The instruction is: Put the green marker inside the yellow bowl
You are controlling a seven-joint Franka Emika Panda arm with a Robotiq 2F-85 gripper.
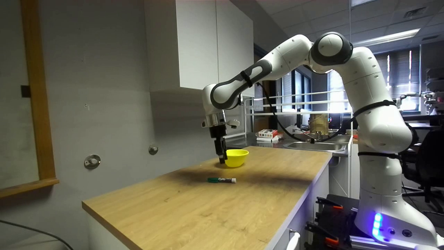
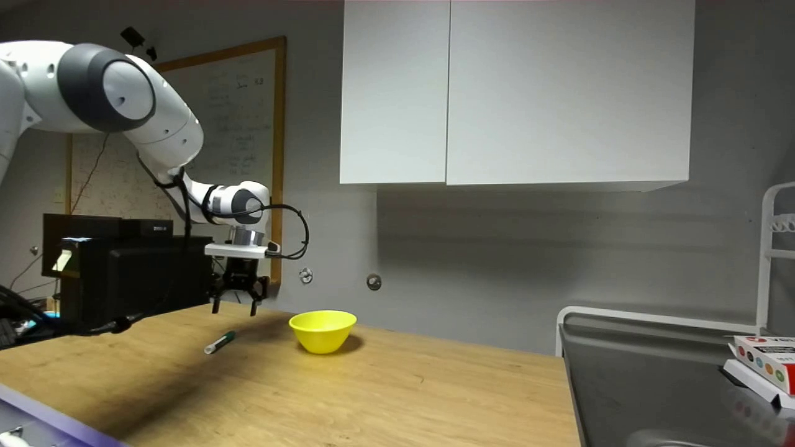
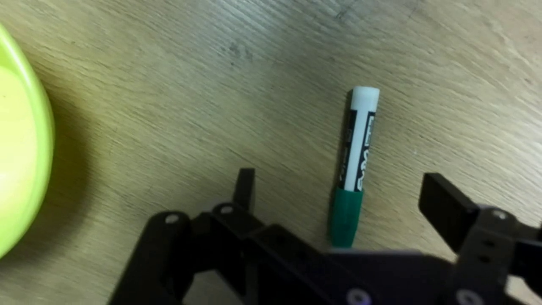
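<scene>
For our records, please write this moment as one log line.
claw: open, holding nothing | green marker: lying on countertop | yellow bowl: upright, marker outside

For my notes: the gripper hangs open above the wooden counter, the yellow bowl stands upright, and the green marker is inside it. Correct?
Not quite: the green marker lies on the wooden counter, apart from the yellow bowl, as the wrist view shows. The rest holds: gripper open above the counter, bowl upright.

Yellow bowl [image 3: 21, 140], cropped by the wrist view's left edge; gripper [image 3: 338, 173], blurred there and cut off below. In an exterior view: robot arm [image 2: 164, 102], truncated at left; handwriting [image 2: 239, 143] on the whiteboard [image 2: 264, 118], mostly illegible to me.
</scene>
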